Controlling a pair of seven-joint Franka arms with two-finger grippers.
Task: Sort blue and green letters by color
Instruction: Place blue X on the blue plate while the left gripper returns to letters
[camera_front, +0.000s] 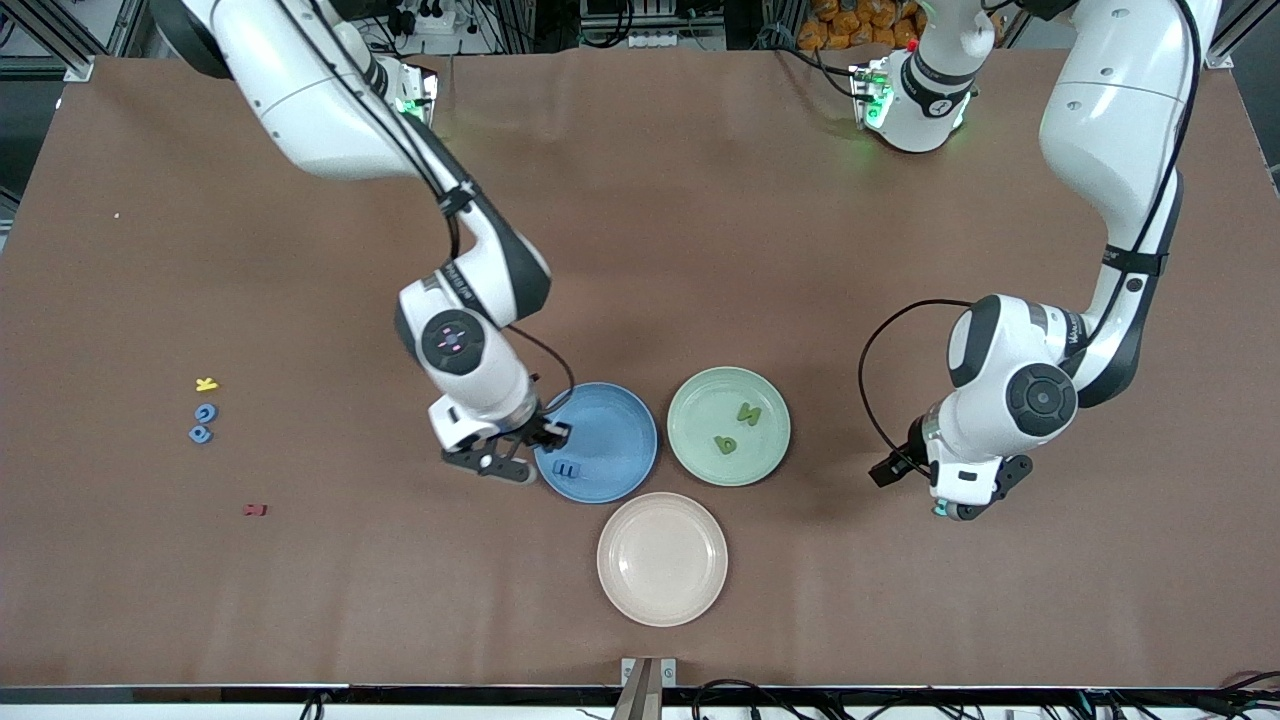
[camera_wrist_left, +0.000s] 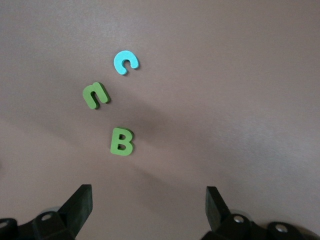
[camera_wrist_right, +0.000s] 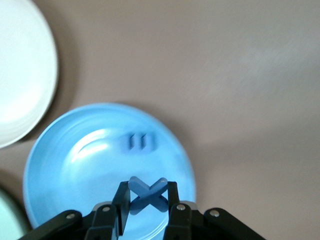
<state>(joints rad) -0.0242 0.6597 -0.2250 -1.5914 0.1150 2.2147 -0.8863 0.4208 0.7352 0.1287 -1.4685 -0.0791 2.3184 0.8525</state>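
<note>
Blue X (camera_wrist_right: 148, 194) sits pinched in our right gripper (camera_wrist_right: 148, 202), fingers closed on its sides, hanging straight over the blue plate (camera_front: 620, 425) rim nearest the right arm's end, so we only need to let go; an E (camera_front: 567, 468) already lies there. Our left gripper (camera_wrist_left: 149, 205) waits wide open and empty above a green B (camera_wrist_left: 122, 141)

— What does everything sit on?

— A wide table (camera_front: 700, 200) under a plain brown cover, faintly creased, evenly lit from above with soft shadows.

— And around it?

— Along the edge farthest from the camera, grey metal frame rails (camera_front: 60, 40), a power strip (camera_front: 430, 20) with plugs, and dark cables. A heap of orange things (camera_front: 860, 25) sits there too; what they are I can't tell. Black cables (camera_front: 760, 695) trail along the nearest edge.
</note>
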